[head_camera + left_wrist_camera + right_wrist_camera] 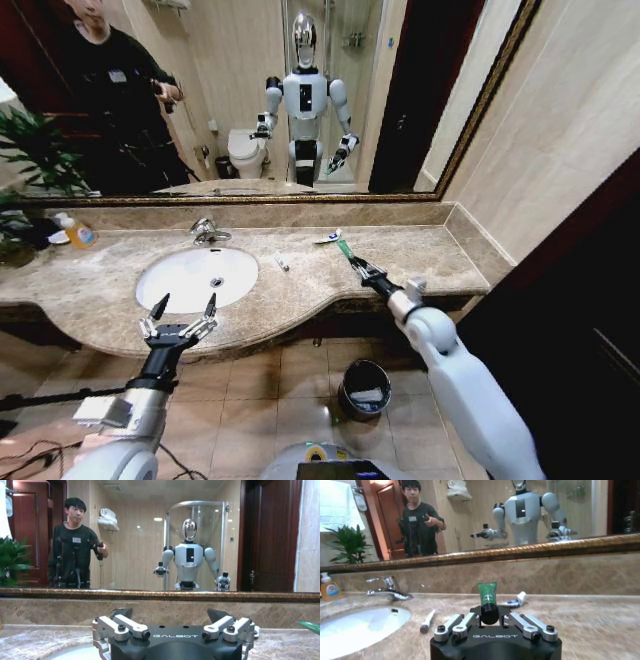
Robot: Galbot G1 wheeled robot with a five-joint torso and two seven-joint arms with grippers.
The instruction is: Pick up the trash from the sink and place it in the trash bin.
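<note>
Two grippers are being shown over the marble counter. At the far left, a soap bottle with an orange label is standing by the mirror, beside a green plant. Next along, the left gripper is being held at the front edge of the counter, just in front of the white sink, with its fingers spread wide apart and nothing between them. From the left wrist, those two open fingers are being seen against the counter's back wall, with the basin's rim low in view. The chrome tap is sitting behind the basin. Just right of the sink, a small white tube is lying flat on the marble; from the right wrist it is seen near the basin's edge. Farther right, a white and blue tube is resting near the back wall. The right gripper is being held over the counter right of the sink, its fingers clamped on a green tube, which is sticking forward out of the jaws. Down on the tiled floor, between the arms, the dark trash bin is standing below the counter's front edge.
</note>
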